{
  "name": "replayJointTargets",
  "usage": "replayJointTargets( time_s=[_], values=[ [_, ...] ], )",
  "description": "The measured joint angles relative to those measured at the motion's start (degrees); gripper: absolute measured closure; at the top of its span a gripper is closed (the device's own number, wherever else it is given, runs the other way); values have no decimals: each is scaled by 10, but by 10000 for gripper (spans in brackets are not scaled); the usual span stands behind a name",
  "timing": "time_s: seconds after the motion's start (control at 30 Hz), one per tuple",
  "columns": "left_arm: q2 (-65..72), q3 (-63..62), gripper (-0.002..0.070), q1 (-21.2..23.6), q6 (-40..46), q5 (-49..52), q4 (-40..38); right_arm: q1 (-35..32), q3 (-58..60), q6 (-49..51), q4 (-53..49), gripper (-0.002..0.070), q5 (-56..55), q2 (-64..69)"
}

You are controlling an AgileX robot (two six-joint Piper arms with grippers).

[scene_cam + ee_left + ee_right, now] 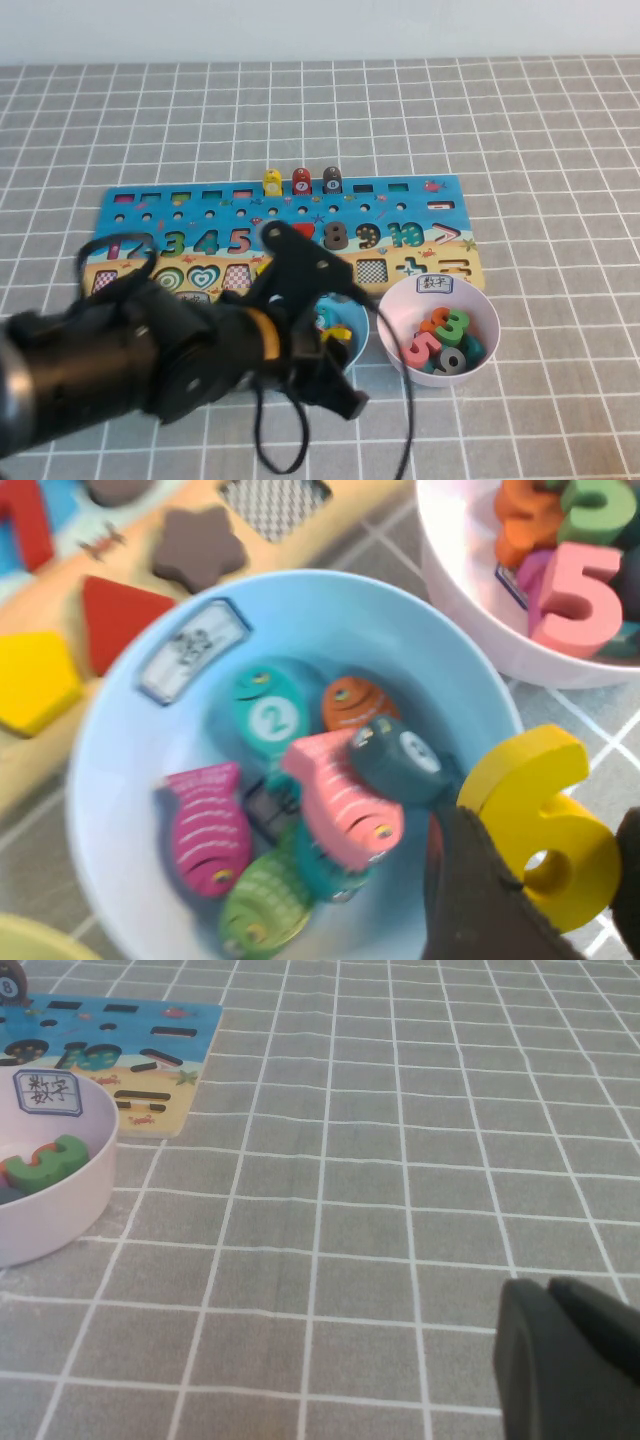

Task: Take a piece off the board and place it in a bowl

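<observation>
A grey tablecloth (560,140) crossed by thin white grid lines is covering the whole table, and a plain pale wall (320,30) is running along behind its far edge under soft, even light.
</observation>
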Motion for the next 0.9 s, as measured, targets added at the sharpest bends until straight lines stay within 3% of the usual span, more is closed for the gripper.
replayJointTargets(
  time_s=[0.3,0.9],
  values=[
    [96,-158,426,-49,-16,152,-8,0,0,0,0,694,0,0],
    [224,-340,427,-72,-144,243,-31,0,0,0,0,694,0,0]
  ],
)
